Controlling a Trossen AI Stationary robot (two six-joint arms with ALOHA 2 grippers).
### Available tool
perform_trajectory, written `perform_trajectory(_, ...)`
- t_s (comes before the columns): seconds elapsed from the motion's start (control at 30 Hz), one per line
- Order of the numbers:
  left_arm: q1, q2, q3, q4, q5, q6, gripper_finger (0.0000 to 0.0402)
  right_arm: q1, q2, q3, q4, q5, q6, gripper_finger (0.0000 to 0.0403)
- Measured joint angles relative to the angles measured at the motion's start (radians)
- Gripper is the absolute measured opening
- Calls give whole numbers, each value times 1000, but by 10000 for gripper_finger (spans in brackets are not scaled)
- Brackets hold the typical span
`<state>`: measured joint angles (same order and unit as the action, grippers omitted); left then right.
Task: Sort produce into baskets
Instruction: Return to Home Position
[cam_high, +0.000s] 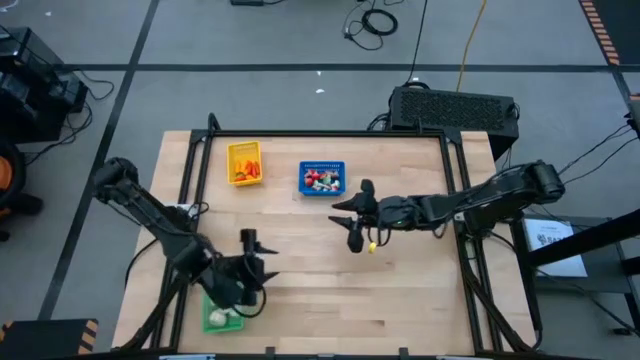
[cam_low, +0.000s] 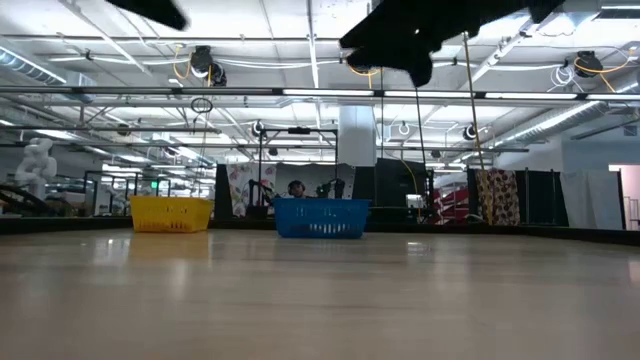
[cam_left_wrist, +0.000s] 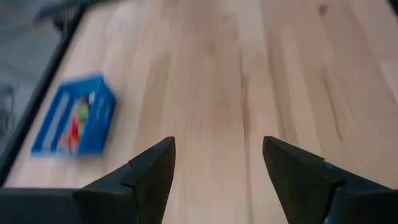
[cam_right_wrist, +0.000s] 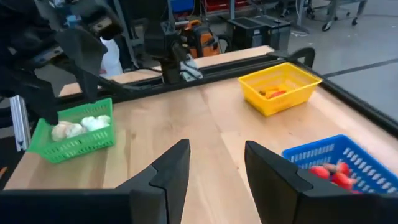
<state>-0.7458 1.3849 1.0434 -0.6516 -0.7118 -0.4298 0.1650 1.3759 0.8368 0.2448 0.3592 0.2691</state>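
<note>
Counted three baskets on the counter (cam_high: 400, 290): blue basket (cam_high: 322, 178), yellow basket (cam_high: 245, 163), green basket (cam_high: 218, 320). Took the blue basket as the mark.

Placed the yellow basket near it, apart, on the side of the left arm (cam_high: 150, 210). Placed the green basket well apart from it, toward the counter's opposite edge, also on the left arm's side and partly hidden under that arm in the high view.

Saw red-and-white pieces (cam_right_wrist: 333, 174) in the blue basket, orange pieces (cam_right_wrist: 273, 93) in the yellow, whitish garlic bulbs (cam_right_wrist: 81, 126) in the green. Could not count any kind exactly, only several of each.

Counted two pincers. Found the left pincer (cam_left_wrist: 217, 146) over bare wood between the blue basket and the green, nearer the green, fingers (cam_left_wrist: 152, 168) spread wide, gripping nothing. Found the right pincer (cam_right_wrist: 217, 146) just beside the blue basket, off its corner toward the right arm (cam_high: 480, 200), fingers parted, gripping nothing.

Got all three baskets only from the high and right wrist views. Got just the blue basket from the left wrist view. Got the yellow and blue baskets side by side from the low view, under dark arm parts.
</note>
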Motion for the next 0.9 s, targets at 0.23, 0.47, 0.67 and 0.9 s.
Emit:
perform_trajectory(0.23, 200, -42, -253, 553, 204, 350, 248, 0, 142, 0, 187, -105, -46, 146)
perform_trajectory(0.47, 436, -108, -404, 904, 471, 543, 248, -5, 178, 0, 212, -102, -111, 146)
perform_trajectory(0.67, 612, -257, -439, 793, 626, 540, 248, -12, 82, 0, 16, -97, -167, 121)
perform_trajectory(0.9, 718, -512, -554, 791, 632, 469, 248, 7, -56, 0, -203, -85, -172, 11)
